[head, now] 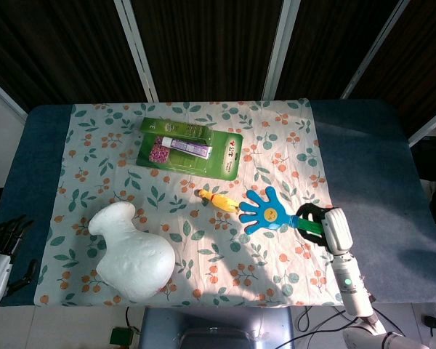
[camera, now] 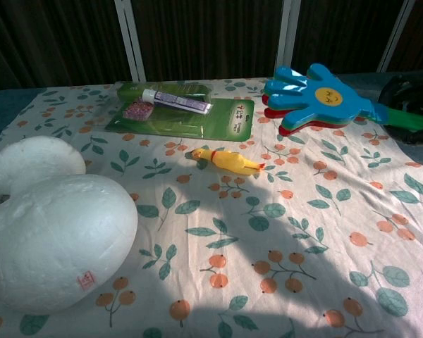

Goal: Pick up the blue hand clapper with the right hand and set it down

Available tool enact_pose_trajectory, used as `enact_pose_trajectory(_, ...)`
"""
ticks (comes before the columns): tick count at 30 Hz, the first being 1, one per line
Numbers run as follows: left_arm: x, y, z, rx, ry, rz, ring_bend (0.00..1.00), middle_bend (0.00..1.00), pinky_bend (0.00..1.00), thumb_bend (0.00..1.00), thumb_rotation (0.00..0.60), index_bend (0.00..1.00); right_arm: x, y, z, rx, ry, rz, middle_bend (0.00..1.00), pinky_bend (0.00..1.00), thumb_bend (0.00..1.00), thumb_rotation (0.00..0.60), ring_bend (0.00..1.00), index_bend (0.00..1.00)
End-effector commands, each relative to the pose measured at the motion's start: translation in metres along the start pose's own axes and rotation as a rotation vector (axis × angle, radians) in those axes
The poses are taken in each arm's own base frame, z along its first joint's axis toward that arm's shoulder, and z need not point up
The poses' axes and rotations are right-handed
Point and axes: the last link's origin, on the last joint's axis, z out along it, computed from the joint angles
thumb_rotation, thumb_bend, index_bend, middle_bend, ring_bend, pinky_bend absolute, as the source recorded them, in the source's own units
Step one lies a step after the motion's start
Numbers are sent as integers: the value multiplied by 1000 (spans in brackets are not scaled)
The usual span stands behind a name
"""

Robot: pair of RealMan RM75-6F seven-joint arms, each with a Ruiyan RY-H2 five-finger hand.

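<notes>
The blue hand clapper (head: 267,211) has a yellow smiley badge, red and green layers beneath and a green handle. My right hand (head: 318,222) grips that handle and holds the clapper above the floral cloth, right of the yellow rubber chicken. The chest view shows the clapper (camera: 317,99) lifted at the upper right, with the right hand (camera: 409,91) dark at the frame's edge. My left hand (head: 1,243) hangs off the table's left front corner, fingers apart, holding nothing.
A yellow rubber chicken (head: 218,200) lies mid-cloth. A green blister pack with a toothpaste tube (head: 190,149) sits at the back. A large white foam vase (head: 134,251) lies at the front left. Bare blue table (head: 370,167) stretches right of the floral cloth (head: 131,189).
</notes>
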Motion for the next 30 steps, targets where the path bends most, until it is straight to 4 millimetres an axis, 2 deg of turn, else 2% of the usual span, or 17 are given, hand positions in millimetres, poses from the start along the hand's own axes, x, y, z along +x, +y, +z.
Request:
enact_pose_trajectory(1, 0, 0, 0, 0, -1, 0, 0, 0, 90, 467, 600, 0, -12, 11, 1, -36, -128, -151, 849, 1000, 506, 600, 965, 871)
enact_pose_trajectory(3, 0, 0, 0, -1, -1, 0, 0, 0, 90, 467, 600, 0, -16, 15, 1, -64, -175, -215, 849, 1000, 506, 600, 965, 871)
enact_pose_trajectory(12, 1, -1, 0, -1, 3, -4, 0, 0, 90, 466, 600, 0, -16, 14, 0, -109, -207, -237, 849, 1000, 507, 600, 963, 871)
enact_pose_trajectory(15, 1, 0, 0, -1, 2, -4, 0, 0, 90, 466, 600, 0, -19, 17, -1, -112, -249, -265, 849, 981, 496, 600, 925, 838)
enact_pose_trajectory(18, 0, 0, 0, -1, 2, -3, 0, 0, 90, 466, 600, 0, -21, 21, -3, -114, -305, -304, 829, 917, 464, 600, 839, 733)
enact_pose_trajectory(20, 0, 0, 0, 0, -2, -4, 0, 0, 91, 465, 600, 0, -22, 23, -3, -119, -342, -336, 769, 881, 456, 600, 772, 650)
enact_pose_trajectory(25, 0, -1, 0, 3, -2, -5, 0, 0, 93, 466, 600, 0, -20, 26, -6, -145, -400, -356, 510, 715, 425, 600, 507, 309)
enact_pose_trajectory(28, 0, -2, 0, 7, -3, -5, 0, 0, 93, 469, 600, 0, -11, 28, -10, -162, -406, -388, 365, 577, 357, 600, 330, 88)
enact_pose_trajectory(30, 0, -2, 0, 7, -3, -5, 0, 0, 93, 475, 600, 0, -3, 29, -14, -185, -415, -413, 275, 459, 301, 600, 219, 8)
